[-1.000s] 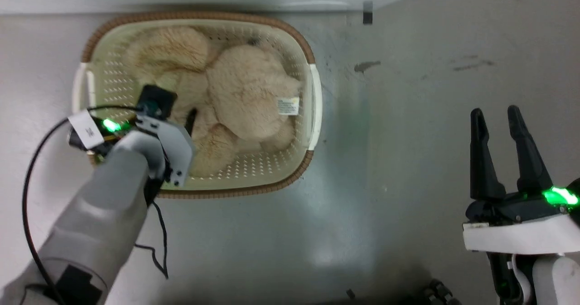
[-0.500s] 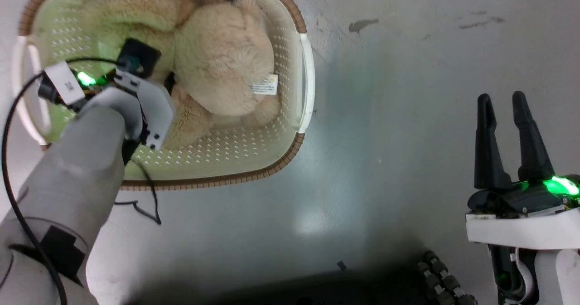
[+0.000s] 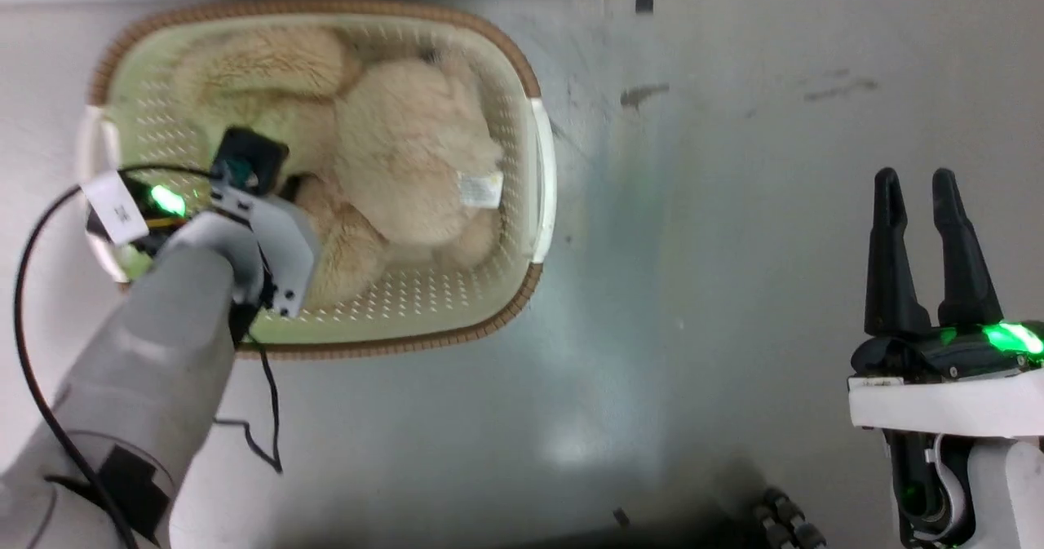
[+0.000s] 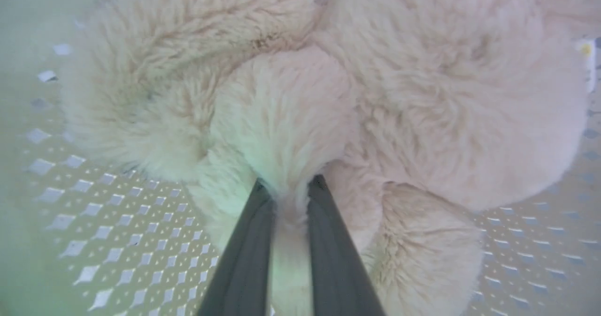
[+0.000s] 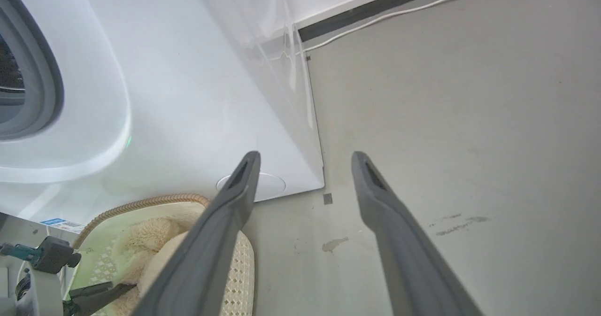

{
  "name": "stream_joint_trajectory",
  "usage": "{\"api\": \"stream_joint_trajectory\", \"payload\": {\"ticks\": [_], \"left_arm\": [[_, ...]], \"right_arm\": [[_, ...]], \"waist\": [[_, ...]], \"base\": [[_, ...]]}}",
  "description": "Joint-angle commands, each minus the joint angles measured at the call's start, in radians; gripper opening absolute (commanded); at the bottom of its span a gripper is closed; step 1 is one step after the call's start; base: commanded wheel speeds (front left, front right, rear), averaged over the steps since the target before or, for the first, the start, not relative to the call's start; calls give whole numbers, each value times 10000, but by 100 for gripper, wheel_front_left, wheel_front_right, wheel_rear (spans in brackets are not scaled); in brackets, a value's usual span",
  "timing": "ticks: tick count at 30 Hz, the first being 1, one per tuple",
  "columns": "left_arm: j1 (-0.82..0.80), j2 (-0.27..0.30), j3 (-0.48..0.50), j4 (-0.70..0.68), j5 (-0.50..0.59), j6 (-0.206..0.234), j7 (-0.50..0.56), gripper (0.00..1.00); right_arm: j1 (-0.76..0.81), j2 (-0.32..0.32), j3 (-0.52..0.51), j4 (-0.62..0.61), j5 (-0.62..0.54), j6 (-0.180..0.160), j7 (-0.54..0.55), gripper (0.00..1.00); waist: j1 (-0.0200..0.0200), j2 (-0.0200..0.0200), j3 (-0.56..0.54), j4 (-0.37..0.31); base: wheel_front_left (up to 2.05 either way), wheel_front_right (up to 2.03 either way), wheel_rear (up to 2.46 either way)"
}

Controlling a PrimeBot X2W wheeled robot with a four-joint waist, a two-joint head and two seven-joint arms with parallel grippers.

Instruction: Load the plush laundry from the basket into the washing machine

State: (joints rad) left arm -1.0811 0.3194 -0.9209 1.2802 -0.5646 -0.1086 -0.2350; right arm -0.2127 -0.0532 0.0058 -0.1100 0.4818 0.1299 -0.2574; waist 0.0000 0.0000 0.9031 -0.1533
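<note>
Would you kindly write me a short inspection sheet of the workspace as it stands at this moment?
surface: grey floor with a few dark stains.
job's things: plush laundry lies in the basket, which stands on the floor close before the washing machine.
clutter: nothing seen.
grippers: left gripper shut on a tuft of the plush laundry; right gripper open, holding nothing, over bare floor.
cables: black cable dangles from the left arm; white cable runs along the foot of the wall.
surroundings: dark skirting strip under a white wall.
</note>
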Motion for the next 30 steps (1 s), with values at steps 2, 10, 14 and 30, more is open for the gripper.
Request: {"api": "stream_joint_trajectory", "payload": {"ticks": [2,10,14,30], "left_arm": [[332,-77,92,-59,-141,62,-159,0],[1693,-175,701,-1568,-241,463,-263,0],[2714,-72,1182,-2833,1,707,-265,0],[6019,-1,3823,-7761,1826,1526,-267,0]], "right_arm": [[97,30,-67,66,-100,8,-44,100],[603,30,-270,263,-320,8,-44,100],[904,30,-387,348,-423,8,-44,100],[1991,30,-514,389,-617,8,-44,100]], "waist": [[0,0,-932,361],[0,0,-3007,1034],[0,0,-3965,1376],[0,0,-5969,2309]], "base": [[0,0,0],[0,0,0],[0,0,0],[0,0,0]]}}
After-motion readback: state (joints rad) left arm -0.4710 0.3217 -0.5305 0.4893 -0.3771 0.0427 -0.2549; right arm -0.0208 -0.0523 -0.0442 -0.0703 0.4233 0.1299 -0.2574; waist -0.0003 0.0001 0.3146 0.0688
